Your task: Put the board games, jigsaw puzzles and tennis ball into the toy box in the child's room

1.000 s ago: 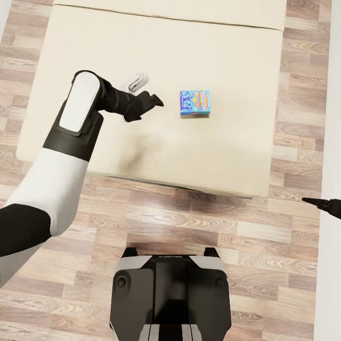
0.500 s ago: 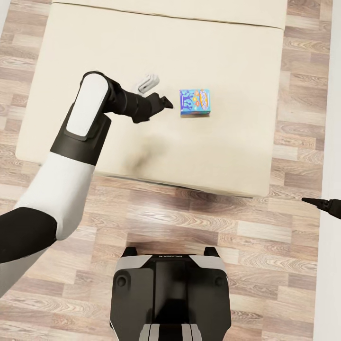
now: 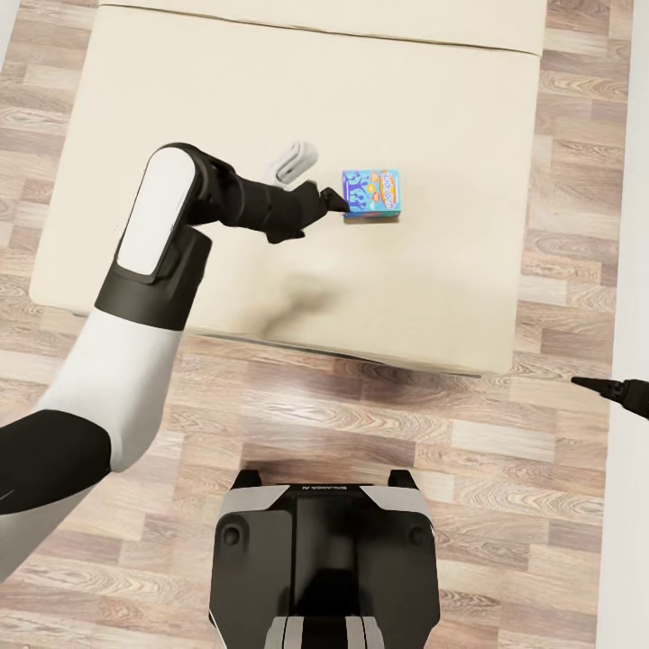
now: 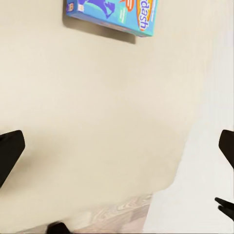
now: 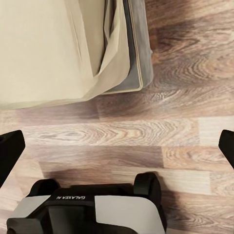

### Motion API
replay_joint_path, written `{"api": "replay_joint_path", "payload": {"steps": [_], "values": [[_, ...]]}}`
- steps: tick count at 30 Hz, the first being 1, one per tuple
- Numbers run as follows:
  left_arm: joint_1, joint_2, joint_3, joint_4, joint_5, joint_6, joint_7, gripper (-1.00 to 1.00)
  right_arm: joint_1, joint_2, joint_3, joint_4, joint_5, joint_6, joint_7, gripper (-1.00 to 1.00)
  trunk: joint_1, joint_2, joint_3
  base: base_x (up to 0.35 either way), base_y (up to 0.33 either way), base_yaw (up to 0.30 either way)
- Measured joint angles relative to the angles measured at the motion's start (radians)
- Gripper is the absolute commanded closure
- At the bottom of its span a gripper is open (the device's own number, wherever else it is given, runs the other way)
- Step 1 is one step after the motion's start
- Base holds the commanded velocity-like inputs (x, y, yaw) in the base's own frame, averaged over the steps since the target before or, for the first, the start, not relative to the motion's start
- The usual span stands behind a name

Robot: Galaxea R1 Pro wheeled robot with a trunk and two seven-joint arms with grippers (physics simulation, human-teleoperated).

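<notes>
The left arm's black fingers [image 3: 335,200] are spread apart and grasp nothing, their tips just beside the near edge of the blue printed cardboard "Balderdash" board game box [image 3: 371,195]. The box lies flat on the beige bed mattress [image 3: 433,108], straight ahead of them. The right arm's fingers [image 3: 602,389] are well apart from it, also spread.

The flat blue printed board game box [image 4: 113,15] is cut off by the left wrist picture's edge, its lettering reading only "dash". The wide beige mattress bed [image 3: 225,81] runs past the head picture's top edge.
</notes>
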Motion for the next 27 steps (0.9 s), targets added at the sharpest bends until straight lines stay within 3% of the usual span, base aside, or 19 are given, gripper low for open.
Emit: {"api": "replay_joint_path", "payload": {"steps": [1, 2, 6, 11, 16, 27], "values": [[0.001, 0.001, 0.002, -0.002, 0.035, -0.006, 0.009, -1.0, 0.006, 0.001, 0.0, -0.007, 0.0, 0.0, 0.0, -1.0, 0.0, 0.0, 0.0, 0.0, 0.0, 0.0], [0.001, 0.001, 0.002, -0.002, 0.036, -0.006, 0.009, -1.0, 0.006, 0.001, 0.0, -0.007, 0.0, 0.0, 0.0, -1.0, 0.0, 0.0, 0.0, 0.0, 0.0, 0.0], [0.001, 0.01, 0.007, -0.023, 0.145, -0.019, 0.032, -1.0, 0.035, 0.004, -0.001, -0.048, 0.0, 0.0, 0.0, -1.0, 0.0, 0.0, 0.0, 0.0, 0.0, 0.0], [-0.012, 0.032, 0.009, -0.084, 0.189, -0.024, 0.045, -1.0, 0.06, 0.007, -0.001, -0.085, 0.0, 0.007, -0.001, -1.0, 0.004, -0.007, -0.003, 0.0, 0.0, 0.0], [-0.041, 0.046, 0.007, -0.126, 0.204, -0.027, 0.066, -1.0, 0.071, 0.009, -0.001, -0.102, -0.001, 0.026, -0.001, -1.0, 0.023, -0.042, -0.019, 0.0, 0.0, 0.0], [-0.081, 0.049, 0.004, -0.149, 0.192, -0.027, 0.134, -1.0, 0.078, 0.011, -0.001, -0.125, -0.002, 0.044, -0.002, -1.0, 0.065, -0.119, -0.053, 0.0, 0.0, 0.0]]}}
